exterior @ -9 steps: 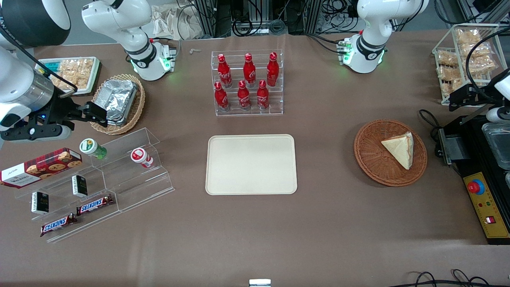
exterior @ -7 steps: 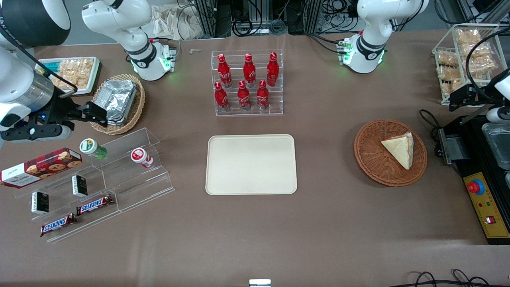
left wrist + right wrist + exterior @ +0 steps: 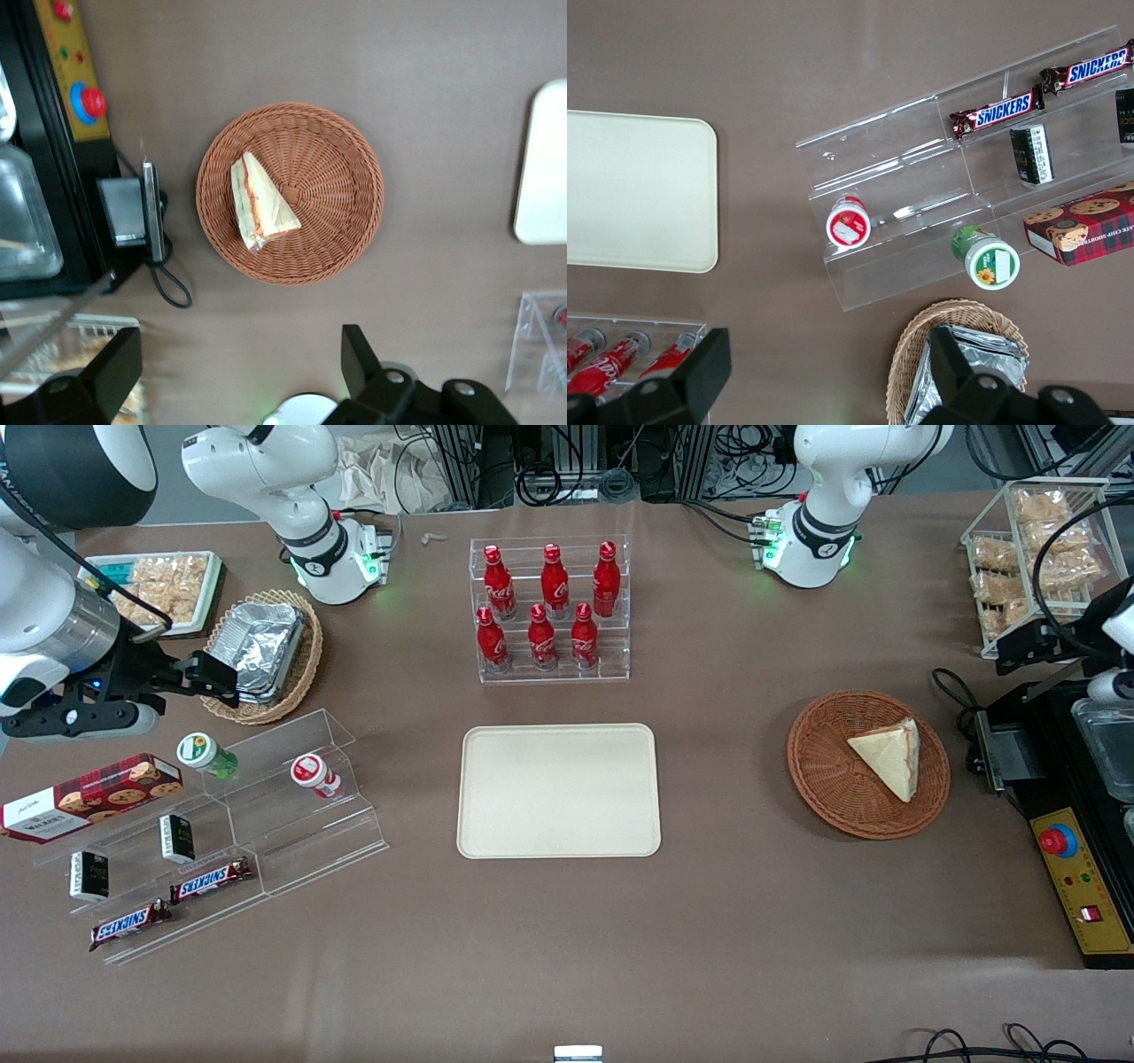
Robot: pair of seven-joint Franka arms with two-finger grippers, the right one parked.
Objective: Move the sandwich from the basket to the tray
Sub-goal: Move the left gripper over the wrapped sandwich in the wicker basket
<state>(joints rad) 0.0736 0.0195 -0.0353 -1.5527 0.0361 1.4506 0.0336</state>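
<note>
A brown table [image 3: 726, 921] holds a cream tray [image 3: 558, 790] at its centre. Toward the working arm's end, the sandwich [image 3: 889, 755] lies in the reddish-brown basket [image 3: 819, 771]. The left gripper [image 3: 235, 372] hovers high above the basket, fingers spread apart and empty.

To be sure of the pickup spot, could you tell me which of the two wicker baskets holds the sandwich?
The reddish-brown basket toward the working arm's end holds the sandwich. The tan basket holds foil trays. The open gripper hangs above the table beside the reddish-brown one.
</note>
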